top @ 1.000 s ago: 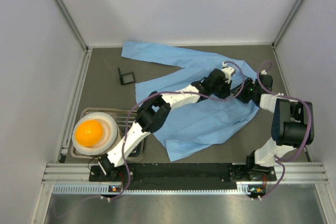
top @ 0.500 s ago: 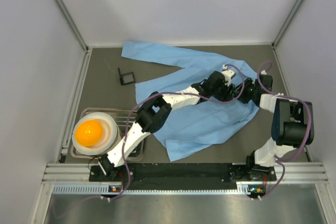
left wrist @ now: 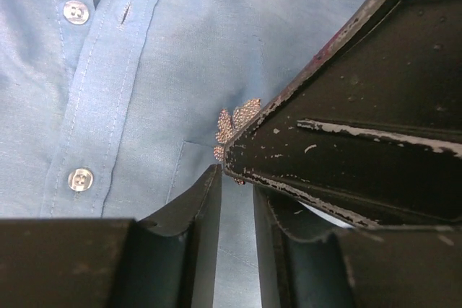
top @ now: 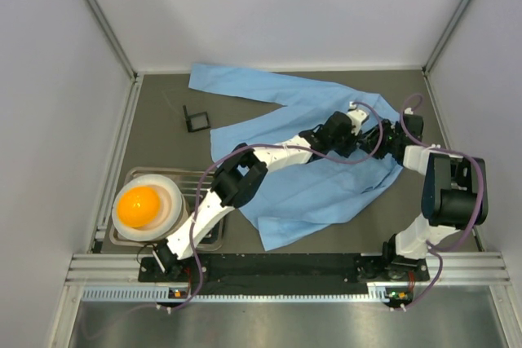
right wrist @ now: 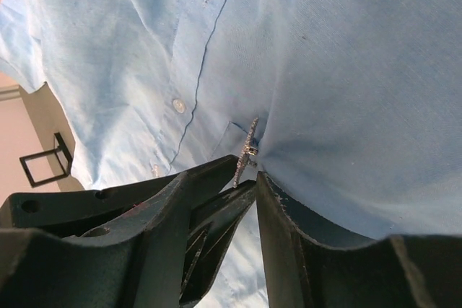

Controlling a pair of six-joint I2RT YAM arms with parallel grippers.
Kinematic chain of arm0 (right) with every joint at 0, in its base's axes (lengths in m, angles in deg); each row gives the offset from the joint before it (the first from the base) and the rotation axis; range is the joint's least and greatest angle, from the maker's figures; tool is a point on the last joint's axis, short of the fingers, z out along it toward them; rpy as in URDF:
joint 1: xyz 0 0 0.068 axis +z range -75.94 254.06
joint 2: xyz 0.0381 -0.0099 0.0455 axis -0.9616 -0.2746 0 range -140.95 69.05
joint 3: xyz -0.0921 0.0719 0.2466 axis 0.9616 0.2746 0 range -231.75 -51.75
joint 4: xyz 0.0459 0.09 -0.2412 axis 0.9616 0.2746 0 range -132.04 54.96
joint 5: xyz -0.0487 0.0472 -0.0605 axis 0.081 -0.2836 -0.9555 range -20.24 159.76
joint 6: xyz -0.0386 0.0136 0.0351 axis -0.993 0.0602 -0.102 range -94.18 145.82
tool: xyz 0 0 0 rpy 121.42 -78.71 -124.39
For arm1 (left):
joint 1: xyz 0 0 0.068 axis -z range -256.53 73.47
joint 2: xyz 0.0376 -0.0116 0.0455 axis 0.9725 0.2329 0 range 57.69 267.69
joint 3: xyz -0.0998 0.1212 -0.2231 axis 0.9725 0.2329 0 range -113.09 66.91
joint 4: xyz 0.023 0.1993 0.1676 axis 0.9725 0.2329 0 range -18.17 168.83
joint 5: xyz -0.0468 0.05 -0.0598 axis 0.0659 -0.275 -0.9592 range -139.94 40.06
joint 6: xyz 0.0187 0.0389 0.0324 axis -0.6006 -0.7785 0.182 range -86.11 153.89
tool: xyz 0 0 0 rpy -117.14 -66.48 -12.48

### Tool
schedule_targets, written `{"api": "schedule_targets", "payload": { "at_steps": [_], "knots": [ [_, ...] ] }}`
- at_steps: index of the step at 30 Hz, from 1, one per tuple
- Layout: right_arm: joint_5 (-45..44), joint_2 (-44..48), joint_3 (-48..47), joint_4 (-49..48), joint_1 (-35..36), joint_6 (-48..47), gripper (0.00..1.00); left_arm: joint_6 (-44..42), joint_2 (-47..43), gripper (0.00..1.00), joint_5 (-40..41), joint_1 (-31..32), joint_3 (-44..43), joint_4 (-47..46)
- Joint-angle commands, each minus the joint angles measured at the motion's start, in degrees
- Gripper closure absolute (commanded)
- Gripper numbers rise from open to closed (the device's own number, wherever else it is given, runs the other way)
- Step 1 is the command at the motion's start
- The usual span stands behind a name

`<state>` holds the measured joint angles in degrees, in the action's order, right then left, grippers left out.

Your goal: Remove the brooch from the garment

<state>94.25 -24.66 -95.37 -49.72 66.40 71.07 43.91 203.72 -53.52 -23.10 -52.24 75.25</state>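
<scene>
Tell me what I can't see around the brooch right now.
Left wrist: lower part of the brooch is hidden behind the right gripper.
Right wrist: brooch edge-on, its pin hidden in the garment.
Top external: brooch too small, covered by right gripper and left gripper.

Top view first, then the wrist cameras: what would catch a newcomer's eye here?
The big light blue shirt fills the middle of the top view. At far left sits a bright orange ball in a white bowl. Up close, a sparkly little brooch is pinned by the shirt's pocket edge, with the tips of the right gripper on either side of it.
</scene>
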Motion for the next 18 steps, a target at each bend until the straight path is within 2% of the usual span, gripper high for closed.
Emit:
{"api": "schedule_targets", "payload": {
  "at_steps": [1,18],
  "knots": [
    [-2.07,0.9,-1.82,-0.32,0.28,-0.34,0.59,-0.88,-1.54,0.73,-0.2,0.62,-2.49,-2.72],
    [-8.48,1.51,-2.35,2.49,1.51,-3.15,0.64,1.23,-4.18,0.87,-1.79,1.59,-1.61,-0.17]
  ]
}}
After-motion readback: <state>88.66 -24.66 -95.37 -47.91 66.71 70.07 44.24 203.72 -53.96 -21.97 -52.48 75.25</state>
